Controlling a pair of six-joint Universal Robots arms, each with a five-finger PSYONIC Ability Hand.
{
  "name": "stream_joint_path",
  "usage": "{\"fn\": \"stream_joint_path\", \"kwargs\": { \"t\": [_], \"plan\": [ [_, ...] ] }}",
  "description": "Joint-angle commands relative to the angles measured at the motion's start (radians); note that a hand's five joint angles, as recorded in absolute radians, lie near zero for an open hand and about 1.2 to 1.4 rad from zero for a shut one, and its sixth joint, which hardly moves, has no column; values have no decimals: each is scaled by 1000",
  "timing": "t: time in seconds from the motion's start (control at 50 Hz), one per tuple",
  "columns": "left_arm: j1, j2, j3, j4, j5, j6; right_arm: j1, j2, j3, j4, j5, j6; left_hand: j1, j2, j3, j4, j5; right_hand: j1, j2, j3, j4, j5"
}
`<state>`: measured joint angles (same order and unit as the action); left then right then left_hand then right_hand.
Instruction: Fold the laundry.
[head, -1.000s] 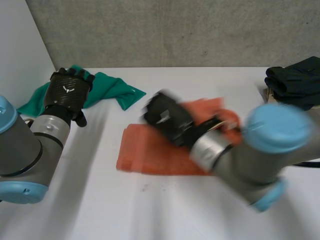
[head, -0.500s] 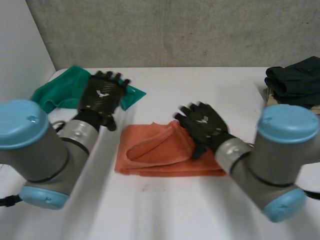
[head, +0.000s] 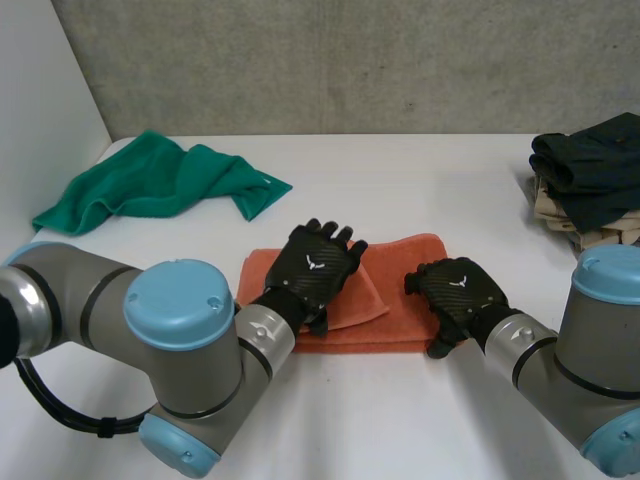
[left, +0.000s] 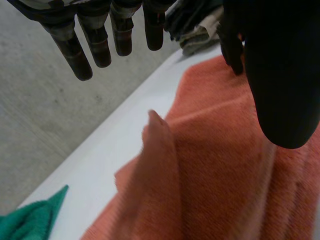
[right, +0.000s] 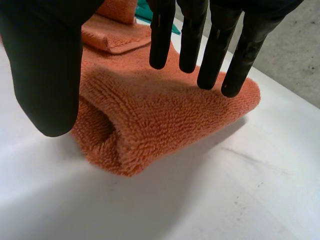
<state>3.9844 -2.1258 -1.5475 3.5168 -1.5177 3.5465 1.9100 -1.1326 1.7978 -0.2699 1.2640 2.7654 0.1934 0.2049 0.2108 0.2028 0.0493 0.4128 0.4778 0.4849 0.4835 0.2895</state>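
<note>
An orange towel (head: 400, 262) lies folded in a long strip at the table's middle, with a loose upper flap on its left half. My left hand (head: 312, 268) rests open over that flap, fingers straight. In the left wrist view its fingers (left: 95, 42) hover just above the orange towel (left: 215, 165), holding nothing. My right hand (head: 458, 292) is at the towel's right end. In the right wrist view its straight fingers (right: 190, 35) and thumb spread above the rolled, folded end of the towel (right: 165, 115), gripping nothing.
A crumpled green cloth (head: 160, 185) lies at the back left of the white table (head: 400, 420). A pile of dark and beige clothes (head: 590, 170) sits at the back right edge. A grey wall runs behind the table.
The left hand came from the green cloth down onto the orange towel. The right hand swung from the towel's middle to its right end and opened. The towel is folded over.
</note>
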Motion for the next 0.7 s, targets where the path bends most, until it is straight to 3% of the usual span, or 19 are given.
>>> {"fn": "stream_joint_path", "kwargs": {
  "t": [0.02,0.12,0.18,0.2,0.26,0.4,0.52,0.56,0.6,0.7],
  "plan": [
    [2,-77,46,-19,-10,12,4,5,-3,-18,6,-1,8,-3,-9,-1,-22,236,171,164,165,185],
    [50,-146,150,-7,-42,20,7,8,-2,-41,9,-1,46,35,29,37,16,309,244,237,238,258],
    [120,-197,230,-2,-142,29,7,8,-2,-46,12,-3,47,35,29,37,16,365,300,293,294,314],
    [160,-212,268,2,-229,44,7,8,-2,-46,12,-3,35,23,17,26,4,388,323,316,318,337],
    [193,-204,282,5,-314,71,9,8,0,-46,15,-21,-12,-23,-29,-21,-42,444,379,372,374,393],
    [148,-132,201,5,-165,46,7,10,15,-49,43,-102,-15,-27,-33,-25,-46,447,382,375,377,396],
    [124,-100,144,4,-156,40,6,13,15,-49,64,-118,-12,-24,-30,-22,-43,456,391,384,385,405],
    [113,-89,126,4,-156,40,6,14,17,-48,74,-121,-15,-27,-33,-24,-46,593,528,521,522,542],
    [110,-76,113,4,-157,40,0,14,15,-48,93,-138,-15,-27,-33,-25,-46,981,916,909,910,930],
    [114,16,52,4,-153,38,-9,-3,20,-45,164,-251,-18,-30,-36,-27,-48,983,918,911,913,932]
  ]
}}
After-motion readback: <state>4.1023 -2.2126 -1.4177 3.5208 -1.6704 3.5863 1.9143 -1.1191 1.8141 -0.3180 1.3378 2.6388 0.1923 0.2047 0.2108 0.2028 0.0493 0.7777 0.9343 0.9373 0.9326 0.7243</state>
